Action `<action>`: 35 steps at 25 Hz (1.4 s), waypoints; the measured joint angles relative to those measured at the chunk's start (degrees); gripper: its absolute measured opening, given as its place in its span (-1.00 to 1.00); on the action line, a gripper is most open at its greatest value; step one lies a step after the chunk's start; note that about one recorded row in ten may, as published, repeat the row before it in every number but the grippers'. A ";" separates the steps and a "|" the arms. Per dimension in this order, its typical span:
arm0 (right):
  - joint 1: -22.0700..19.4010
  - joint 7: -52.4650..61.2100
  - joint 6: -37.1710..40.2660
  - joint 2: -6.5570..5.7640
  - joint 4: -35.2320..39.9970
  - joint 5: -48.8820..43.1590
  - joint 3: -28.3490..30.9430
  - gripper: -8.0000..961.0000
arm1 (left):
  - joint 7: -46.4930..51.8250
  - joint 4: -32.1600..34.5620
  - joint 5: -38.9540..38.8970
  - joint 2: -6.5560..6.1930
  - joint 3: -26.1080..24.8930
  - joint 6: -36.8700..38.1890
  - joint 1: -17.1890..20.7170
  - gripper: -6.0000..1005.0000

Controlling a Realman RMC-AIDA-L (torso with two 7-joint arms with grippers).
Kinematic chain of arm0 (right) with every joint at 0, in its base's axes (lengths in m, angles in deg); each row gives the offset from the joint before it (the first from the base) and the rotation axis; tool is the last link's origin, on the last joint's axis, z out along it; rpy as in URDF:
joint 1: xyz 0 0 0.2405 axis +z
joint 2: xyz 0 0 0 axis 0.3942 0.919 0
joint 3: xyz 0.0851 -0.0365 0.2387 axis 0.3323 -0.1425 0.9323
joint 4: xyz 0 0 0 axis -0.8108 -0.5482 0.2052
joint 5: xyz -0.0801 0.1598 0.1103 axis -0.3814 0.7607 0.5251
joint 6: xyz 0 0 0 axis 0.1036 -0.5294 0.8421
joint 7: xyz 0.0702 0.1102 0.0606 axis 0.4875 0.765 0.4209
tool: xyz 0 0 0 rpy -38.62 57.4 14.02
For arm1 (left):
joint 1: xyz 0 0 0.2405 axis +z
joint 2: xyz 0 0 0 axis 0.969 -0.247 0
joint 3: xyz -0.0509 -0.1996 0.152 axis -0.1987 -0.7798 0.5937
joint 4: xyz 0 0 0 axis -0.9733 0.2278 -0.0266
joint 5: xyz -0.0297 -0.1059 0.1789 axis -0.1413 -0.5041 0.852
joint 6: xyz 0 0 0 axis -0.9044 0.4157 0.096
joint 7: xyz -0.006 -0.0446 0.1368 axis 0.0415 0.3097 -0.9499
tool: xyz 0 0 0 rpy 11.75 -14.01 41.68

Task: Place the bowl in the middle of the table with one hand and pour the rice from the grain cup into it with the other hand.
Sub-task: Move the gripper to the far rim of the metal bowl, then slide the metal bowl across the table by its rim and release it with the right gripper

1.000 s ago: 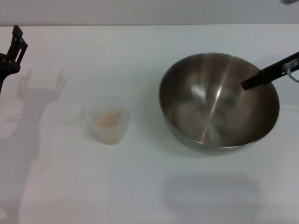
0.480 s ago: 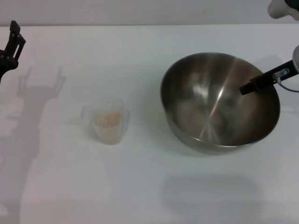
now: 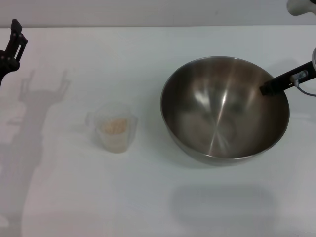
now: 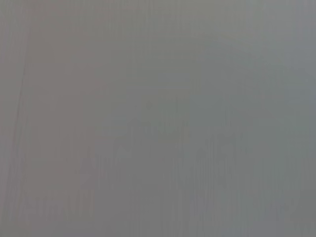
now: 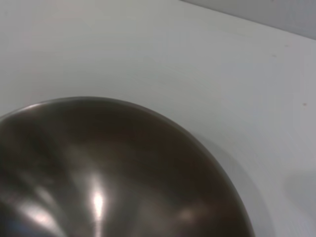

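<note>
Bowl (image 3: 224,111) on white surface (image 3: 148,197), right of centre, tilted slightly. Right hand (image 3: 274,86) at its far-right rim, one dark finger over the inside wall; grip still closing on rim, outer finger hidden. Grain cup (image 3: 114,127) upright left of bowl, well apart, rice (image 3: 114,126) inside. Left hand (image 3: 12,47) parked at far-left edge, opening unclear.

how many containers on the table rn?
2: the bowl on the table's right side, the right end effector still closing on its rim; the grain cup left of it.
</note>
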 joint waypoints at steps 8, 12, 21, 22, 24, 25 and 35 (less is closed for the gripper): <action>-1.67 -0.86 -0.20 0.08 4.03 0.99 1.20 -0.97 | 0.03 -0.39 0.00 0.03 0.00 0.16 0.25 0.68; -3.63 -3.18 -0.20 0.00 8.08 6.00 3.19 -0.98 | 0.05 -0.37 0.00 0.07 0.00 0.18 0.26 0.67; -5.20 -11.46 -2.79 -0.06 8.39 16.90 5.32 -0.96 | 0.05 -0.47 0.00 0.09 0.00 0.20 0.14 0.67; -5.20 -11.46 -2.79 -0.06 8.39 16.90 5.32 -0.96 | 0.05 -0.48 -0.01 0.09 0.00 0.23 0.13 0.67; -4.90 -12.50 -3.27 -0.06 6.97 17.66 4.86 -0.96 | 0.05 -0.48 -0.01 0.09 0.00 0.23 0.13 0.66; -4.83 -12.67 -3.45 -0.06 6.59 17.84 4.70 -0.96 | 0.05 -0.48 -0.01 0.09 0.00 0.23 0.13 0.66; -3.04 -14.61 -5.36 -0.07 1.44 19.07 1.70 -0.96 | 0.05 -0.61 0.00 0.09 0.01 0.41 0.00 0.66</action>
